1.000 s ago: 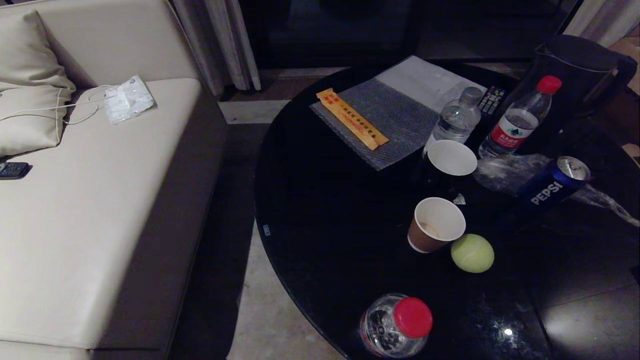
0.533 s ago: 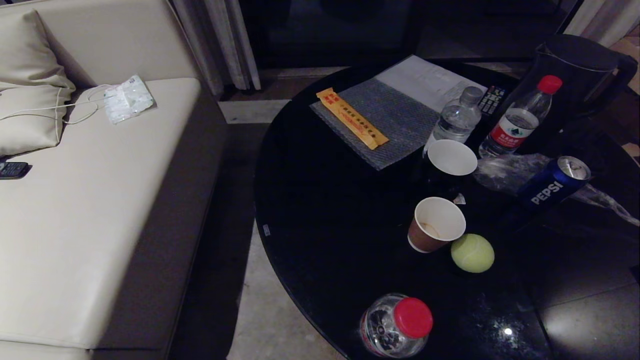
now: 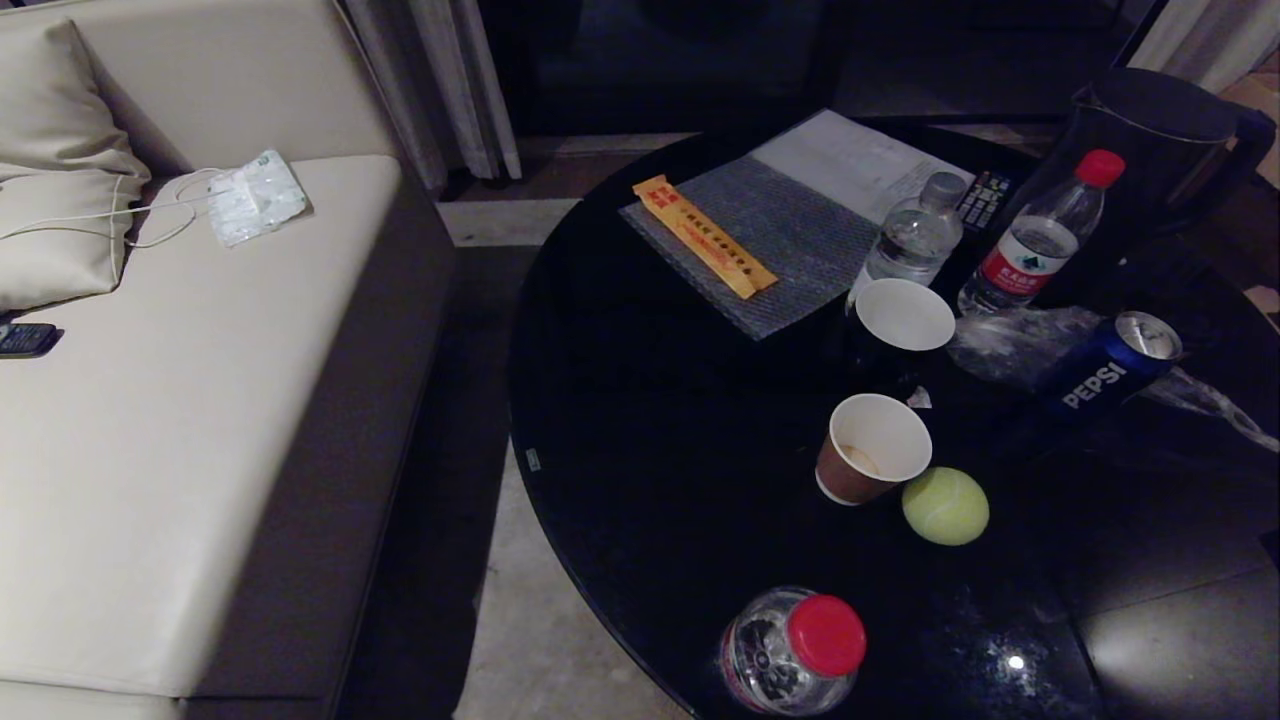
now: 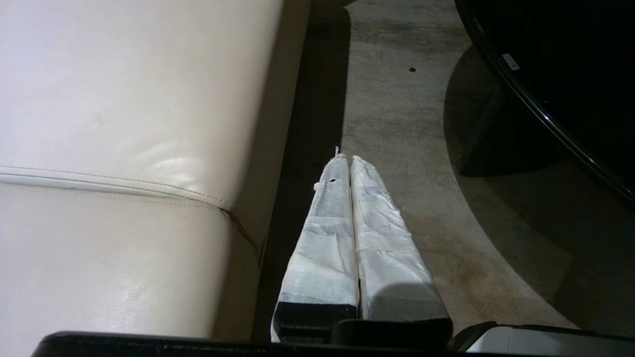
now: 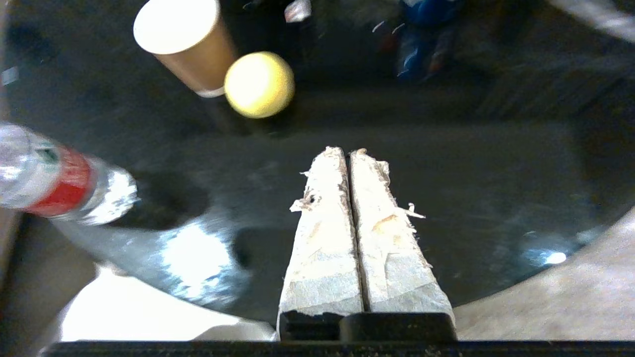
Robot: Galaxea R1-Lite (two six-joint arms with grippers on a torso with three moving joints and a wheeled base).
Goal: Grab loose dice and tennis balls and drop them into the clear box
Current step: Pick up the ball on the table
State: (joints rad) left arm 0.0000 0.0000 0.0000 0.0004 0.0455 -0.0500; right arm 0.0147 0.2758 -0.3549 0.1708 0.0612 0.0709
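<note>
On the table: a round glossy black tabletop (image 3: pixel 640 430) carries everything listed here.
Tennis ball: one fuzzy yellow-green tennis ball (image 3: pixel 945 506) lies toward the near edge of the tabletop, touching or just beside the brown paper cup (image 3: pixel 873 448); the right wrist view shows the same ball (image 5: pixel 259 84) against the cup's base.
Dice and clear box: in none of the views.
Right gripper: the white-wrapped right gripper (image 5: pixel 349 151) hangs above the bare near part of the tabletop, fingers pressed together with nothing between them, tips pointing toward the ball but well apart from it.
Left gripper: the white-wrapped left gripper (image 4: pixel 344 158) sits low over the grey floor (image 4: pixel 397 114) between the cream leather sofa (image 4: pixel 129 124) and the table edge, fingers closed flat on each other, empty.
Near edge: a clear plastic bottle with a red cap (image 3: pixel 795 650) stands at the rim.
Middle: a dark cup with white inside (image 3: pixel 903 318) stands beyond the brown one.
Right side: a blue Pepsi can (image 3: pixel 1105 370) is on crumpled clear plastic.
Far edge: a grey ribbed mat (image 3: pixel 770 240) bears an orange flat packet (image 3: pixel 703 236); two water bottles and a black kettle (image 3: pixel 1150 150) stand beside it.
</note>
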